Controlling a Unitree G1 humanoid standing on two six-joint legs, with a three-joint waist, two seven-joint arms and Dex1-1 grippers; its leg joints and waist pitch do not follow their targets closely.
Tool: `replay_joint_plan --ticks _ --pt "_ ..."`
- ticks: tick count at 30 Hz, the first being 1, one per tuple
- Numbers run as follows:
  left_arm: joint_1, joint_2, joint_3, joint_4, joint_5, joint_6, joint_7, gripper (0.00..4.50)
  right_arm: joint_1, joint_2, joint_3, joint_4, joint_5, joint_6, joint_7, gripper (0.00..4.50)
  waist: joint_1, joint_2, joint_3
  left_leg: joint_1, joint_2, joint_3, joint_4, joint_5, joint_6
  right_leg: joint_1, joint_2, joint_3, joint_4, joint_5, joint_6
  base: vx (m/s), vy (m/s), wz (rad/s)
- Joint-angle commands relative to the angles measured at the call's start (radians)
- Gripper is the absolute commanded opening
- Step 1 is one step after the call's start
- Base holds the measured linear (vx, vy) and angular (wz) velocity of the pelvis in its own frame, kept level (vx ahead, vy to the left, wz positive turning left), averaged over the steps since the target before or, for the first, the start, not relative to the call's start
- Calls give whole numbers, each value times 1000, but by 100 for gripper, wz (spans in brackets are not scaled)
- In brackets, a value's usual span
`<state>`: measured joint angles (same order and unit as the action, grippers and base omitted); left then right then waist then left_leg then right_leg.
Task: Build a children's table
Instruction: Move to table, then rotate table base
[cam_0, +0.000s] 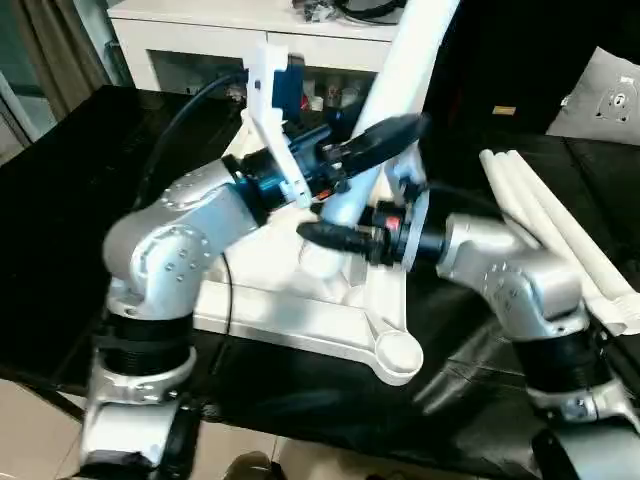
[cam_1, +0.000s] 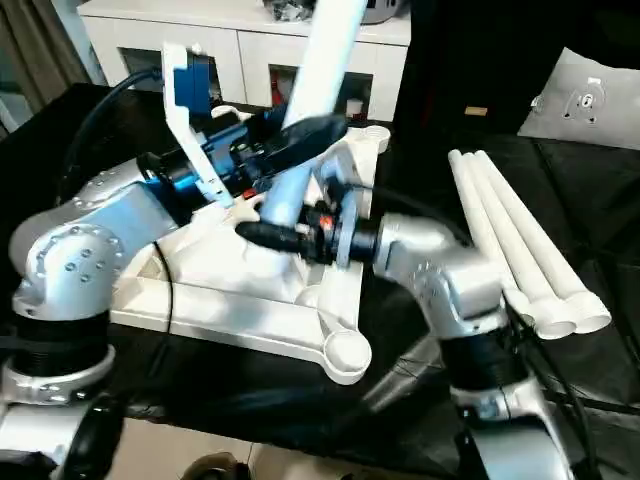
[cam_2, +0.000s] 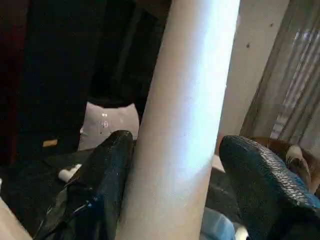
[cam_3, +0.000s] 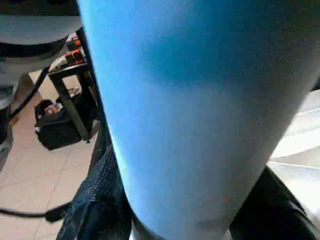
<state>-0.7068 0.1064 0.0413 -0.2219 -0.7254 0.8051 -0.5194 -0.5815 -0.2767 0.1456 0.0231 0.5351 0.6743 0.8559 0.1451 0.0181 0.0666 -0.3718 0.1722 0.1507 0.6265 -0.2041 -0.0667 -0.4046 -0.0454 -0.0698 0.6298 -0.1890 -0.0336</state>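
Observation:
The children's table top (cam_0: 300, 320) lies upside down on the black workbench, its ribbed underside and a round corner socket (cam_0: 397, 355) facing up. One white leg (cam_0: 400, 80) rises tilted from the top's middle-right area. My left gripper (cam_0: 385, 150) is open around the leg higher up: one finger (cam_2: 107, 170) rests against it and the other finger (cam_2: 260, 175) stands clear with a gap. Lower down, near the leg's base, my right gripper (cam_0: 325, 225) is shut on the leg (cam_3: 200, 100), with its fingers (cam_3: 100, 200) pressed to both sides.
Three loose white legs (cam_0: 560, 230) lie side by side on the workbench (cam_0: 60, 200) at the right. A white cabinet (cam_0: 250, 30) stands behind the bench. A white cushion-like thing (cam_0: 610, 100) sits at the far right. Tiled floor shows below the front edge.

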Motion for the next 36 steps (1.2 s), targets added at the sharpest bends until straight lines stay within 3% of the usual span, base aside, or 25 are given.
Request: replay_joint_plan --ticks 1,4,5,6,7,8,9,10,11,12,13,17,18,21,22,24,25,30,31,33,34,36 --pt "-19 -39 -17 -63 -60 -21 -4 353 14 11 8 18 -24 11 -33 193 3 -8 -79 -3 47 -11 -68 -52 20 63 -96 57 -78 -225 -128 0 0 0" --pt "-32 -79 43 -43 -84 -55 50 354 34 45 -20 17 -41 -38 -92 193 2 -12 -78 -5 47 -10 -69 -56 19 63 -97 57 -82 -224 -131 0 0 0" --pt "-36 -83 67 -33 -85 -69 66 355 42 64 -44 17 -42 -51 -131 193 3 -4 -79 -6 46 -11 -68 -52 14 62 -98 57 -80 -222 -134 0 0 0" --pt "-37 -85 82 -28 -85 -79 77 355 48 77 -60 16 -42 -57 -156 193 0 -9 -79 -4 46 -11 -70 -51 13 62 -95 56 -82 -218 -134 0 0 0" --pt "-34 -64 102 -20 -57 -101 86 355 59 101 -96 14 -58 -102 -220 193 1 -9 -80 -4 47 -13 -70 -51 11 61 -96 56 -81 -216 -133 0 0 0" --pt "-33 -62 103 -19 -54 -101 87 355 60 102 -97 13 -62 -107 -224 193 -1 -8 -78 -3 46 -12 -72 -61 7 60 -95 55 -81 -229 -124 0 0 0" --pt "-26 -44 112 -18 -36 -104 90 355 68 102 -104 7 -82 -129 -254 193 -2 -4 -78 -1 47 -12 -72 -68 0 59 -95 56 -84 -237 -110 0 0 0" --pt "-19 -31 111 -19 -22 -106 86 355 72 96 -104 1 -89 -111 -269 193 -2 7 -78 1 46 -14 -72 -70 -4 58 -92 56 -81 -233 -108 0 0 0" --pt "-16 -26 111 -20 -17 -107 85 355 74 93 -104 -1 -91 -104 -275 193 -7 1 -78 0 45 -13 -74 -74 -4 61 -89 56 -82 -219 -103 0 0 0" --pt "10 15 96 -27 23 -109 68 355 88 76 -99 -17 -109 -87 -297 193 -6 12 -77 2 46 -16 -75 -79 -7 59 -89 56 -81 -216 -101 0 0 0" --pt "36 49 80 -36 53 -111 53 355 102 66 -94 -31 -123 -82 -306 193 -8 15 -77 3 47 -16 -75 -89 -11 58 -89 56 -81 -219 -97 0 0 0" --pt "127 147 2 -61 150 -134 32 355 155 55 -92 -89 -158 -86 -339 193 -11 14 -79 3 47 -15 -77 -89 -11 60 -87 59 -80 -201 -83 0 0 0" --pt "206 226 -86 -68 248 -188 5 355 189 56 -101 -133 -161 -80 -366 193 -14 14 -79 4 46 -13 -77 -94 -12 58 -85 59 -80 -204 -85 0 0 0" --pt "259 271 -139 -76 291 -220 -32 355 211 60 -110 -163 -158 -75 -386 193 -16 19 -78 8 50 -15 -83 -113 -16 55 -86 60 -82 -223 -74 0 0 0" --pt "333 337 -221 -86 333 -260 -110 355 245 63 -123 -206 -157 -71 -417 193 -17 25 -76 10 50 -15 -84 -126 -23 52 -87 60 -85 -231 -83 0 0 0" --pt "375 377 -277 -86 359 -294 -176 355 270 60 -130 -236 -160 -63 -437 193 -21 23 -72 12 50 -16 -90 -165 -30 50 -84 62 -85 -259 -78 0 0 0" --pt "392 398 -307 -79 368 -311 -221 328 288 57 -133 -253 -163 -56 -447 193 -20 29 -73 13 49 -17 -90 -171 -30 49 -85 62 -89 -270 -78 0 0 0" --pt "401 505 -454 28 480 -446 -402 300 354 43 -136 -314 -165 -36 -457 193 -27 30 -66 15 45 -18 -97 -233 -36 48 -87 65 -102 -358 -50 0 0 0" --pt "400 508 -460 35 485 -451 -410 275 356 42 -136 -316 -164 -36 -457 193 -28 38 -66 16 44 -18 -97 -235 -35 46 -88 65 -104 -369 -45 0 0 0" --pt "382 522 -495 93 522 -498 -455 274 380 39 -130 -342 -161 -35 -460 193 -40 36 -68 13 43 -19 -96 -234 -37 50 -88 63 -101 -375 -43 0 0 0" --pt "368 514 -502 122 528 -510 -462 268 395 37 -124 -359 -160 -36 -461 193 -44 43 -66 13 41 -17 -95 -237 -33 48 -86 64 -109 -392 -35 0 0 0" --pt "356 509 -511 144 538 -525 -472 254 406 36 -119 -375 -159 -35 -463 193 -46 44 -72 9 42 -19 -93 -214 -28 53 -90 63 -102 -382 -48 0 0 0"
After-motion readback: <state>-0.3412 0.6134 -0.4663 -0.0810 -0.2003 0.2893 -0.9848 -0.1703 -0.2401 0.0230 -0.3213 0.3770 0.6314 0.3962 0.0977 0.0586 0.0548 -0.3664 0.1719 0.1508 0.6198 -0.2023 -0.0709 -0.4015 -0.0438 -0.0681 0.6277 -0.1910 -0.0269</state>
